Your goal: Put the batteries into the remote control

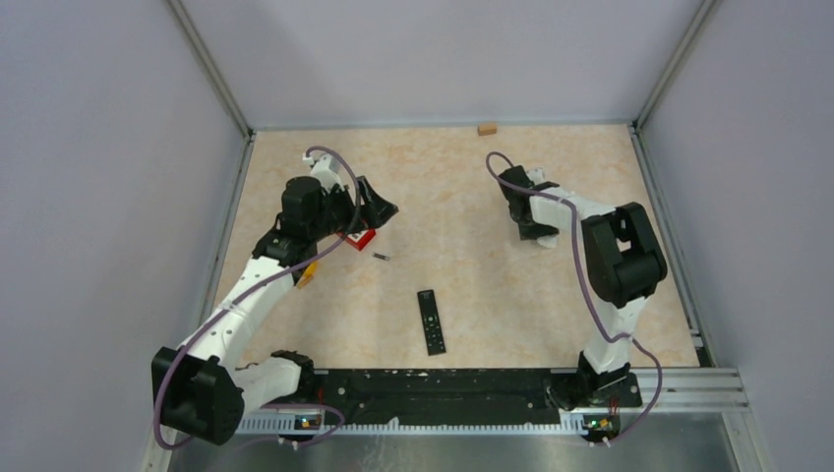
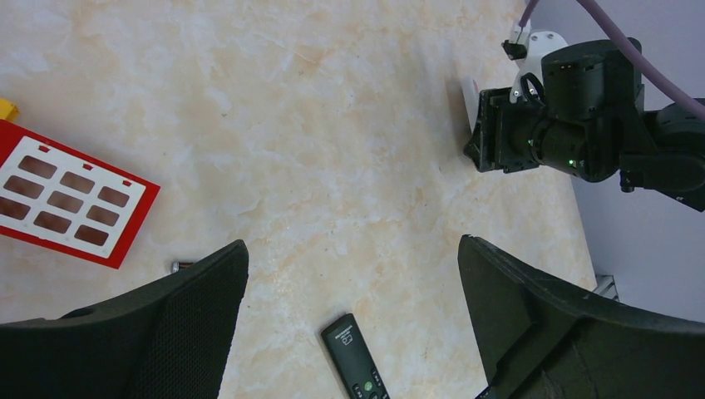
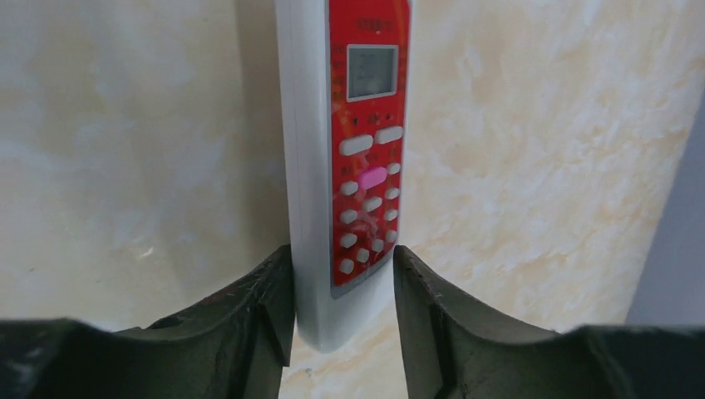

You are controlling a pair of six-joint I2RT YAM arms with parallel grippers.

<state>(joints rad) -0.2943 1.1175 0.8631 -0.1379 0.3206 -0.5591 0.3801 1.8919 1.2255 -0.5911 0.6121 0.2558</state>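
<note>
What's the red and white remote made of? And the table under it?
The remote looks like hard plastic: smooth white shell, glossy red face, small raised buttons that may be rubbery. The table looks like beige marble with pale cloudy veins, but it could just be a printed, slightly shiny sheet.

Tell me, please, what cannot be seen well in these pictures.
Battery: too small in the top view; in the left wrist view the left gripper hides most of it.
Black remote: cut off by the bottom edge, left wrist view.
Red and white remote: right wrist view; whether the right gripper presses it is unclear.
</note>
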